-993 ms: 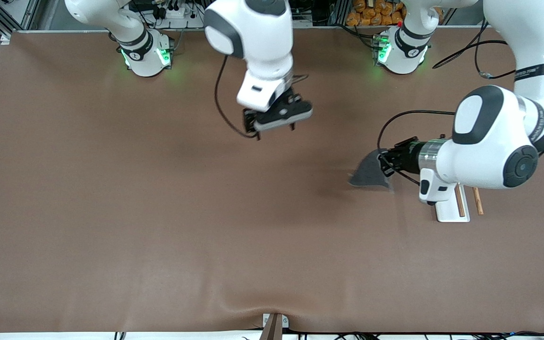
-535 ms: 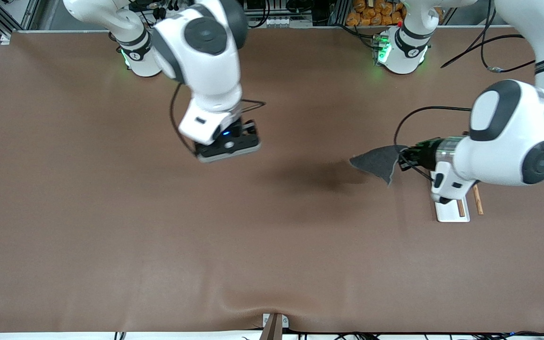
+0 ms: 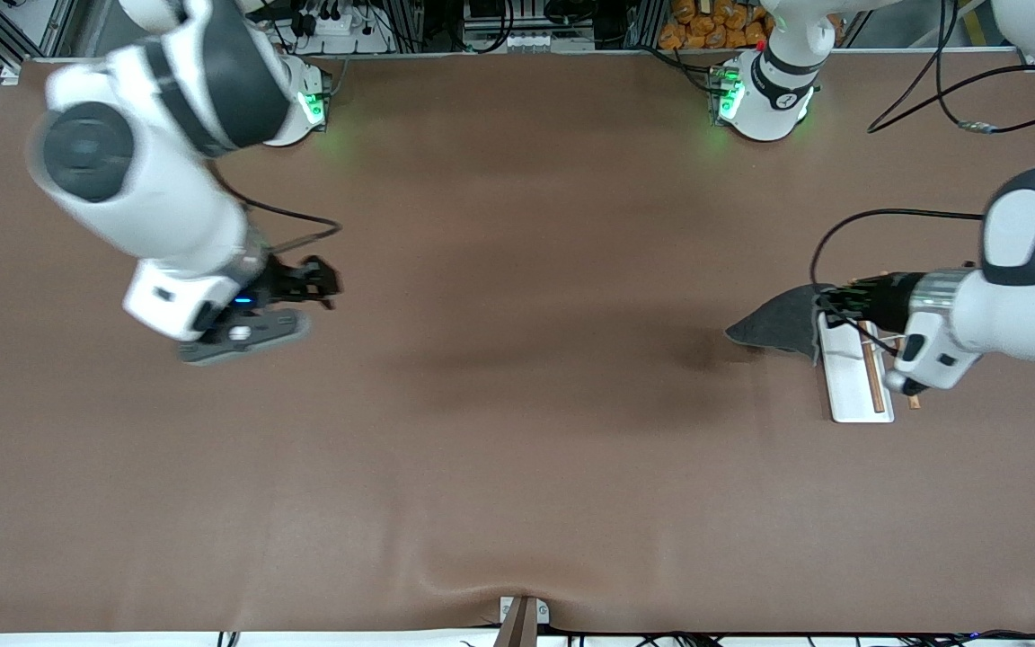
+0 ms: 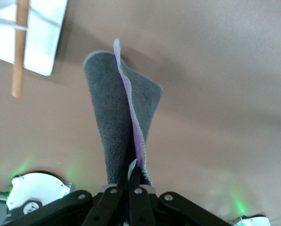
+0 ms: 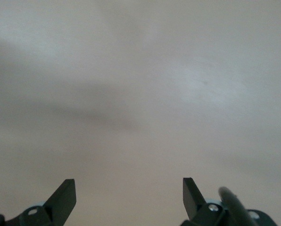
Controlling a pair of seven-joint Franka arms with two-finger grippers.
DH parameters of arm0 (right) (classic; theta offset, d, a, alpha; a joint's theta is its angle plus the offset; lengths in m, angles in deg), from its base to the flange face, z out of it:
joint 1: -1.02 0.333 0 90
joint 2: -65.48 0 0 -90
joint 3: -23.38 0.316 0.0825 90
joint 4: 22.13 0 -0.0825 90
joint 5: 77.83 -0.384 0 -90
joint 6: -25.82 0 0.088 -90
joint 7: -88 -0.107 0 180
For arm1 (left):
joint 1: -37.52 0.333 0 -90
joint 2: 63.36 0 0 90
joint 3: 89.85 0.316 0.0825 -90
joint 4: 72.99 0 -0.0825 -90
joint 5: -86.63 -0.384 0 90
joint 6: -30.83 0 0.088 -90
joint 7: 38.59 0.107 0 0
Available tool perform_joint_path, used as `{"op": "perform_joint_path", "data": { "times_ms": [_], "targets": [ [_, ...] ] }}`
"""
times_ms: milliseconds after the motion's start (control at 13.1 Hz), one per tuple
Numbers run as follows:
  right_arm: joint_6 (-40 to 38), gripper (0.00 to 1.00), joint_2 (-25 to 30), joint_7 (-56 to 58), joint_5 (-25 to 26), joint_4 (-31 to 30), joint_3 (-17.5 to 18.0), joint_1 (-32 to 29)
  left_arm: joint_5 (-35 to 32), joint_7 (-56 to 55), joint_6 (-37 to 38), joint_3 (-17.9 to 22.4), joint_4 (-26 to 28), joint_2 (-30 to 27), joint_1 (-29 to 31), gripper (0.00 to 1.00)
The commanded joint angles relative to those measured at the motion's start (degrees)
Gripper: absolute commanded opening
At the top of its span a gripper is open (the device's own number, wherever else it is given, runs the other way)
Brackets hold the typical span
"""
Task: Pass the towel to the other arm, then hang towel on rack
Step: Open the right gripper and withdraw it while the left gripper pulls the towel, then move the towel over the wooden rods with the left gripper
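Note:
The dark grey towel (image 3: 774, 325) hangs folded from my left gripper (image 3: 827, 301), which is shut on one corner of it. The towel is over the table, just beside the rack, with its held end over the edge of the white base. In the left wrist view the towel (image 4: 114, 113) shows its purple reverse along the fold, pinched in my left gripper (image 4: 131, 175). The rack (image 3: 848, 388) has a white base and brown rods (image 3: 877, 385); it also shows in the left wrist view (image 4: 44, 40). My right gripper (image 3: 320, 280) is open and empty over bare table at the right arm's end; its open fingers frame my right gripper's midpoint in the right wrist view (image 5: 128, 188).
The brown table cover (image 3: 517, 431) spreads wide between the arms. A black cable (image 3: 877, 216) loops from the left wrist above the rack. The left arm's forearm (image 3: 1012, 314) hangs over the rack's end toward the left arm's side.
My right arm has swung away from the table's middle to its own end. My left gripper has carried the towel toward the rack, now at the base's edge.

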Motion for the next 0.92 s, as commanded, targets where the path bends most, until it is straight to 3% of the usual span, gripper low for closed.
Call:
{"op": "perform_joint_path", "data": {
  "times_ms": [0,229,840],
  "targets": [
    [-3.03,1.00,3.52,1.16,-1.11,-2.28,1.36,-5.16,-2.36,5.47,0.67,-0.35,0.41,-0.29,3.05,0.00],
    [-5.50,1.00,6.07,4.24,-1.20,-2.28,1.18,-9.82,-6.75,11.80,0.49,-0.34,0.14,0.41,4.64,0.00],
    [-15.09,1.00,12.83,5.57,-1.38,-3.58,1.10,-20.72,-10.72,28.67,-2.67,-0.34,-0.12,3.22,11.49,0.00]
  ]
}}
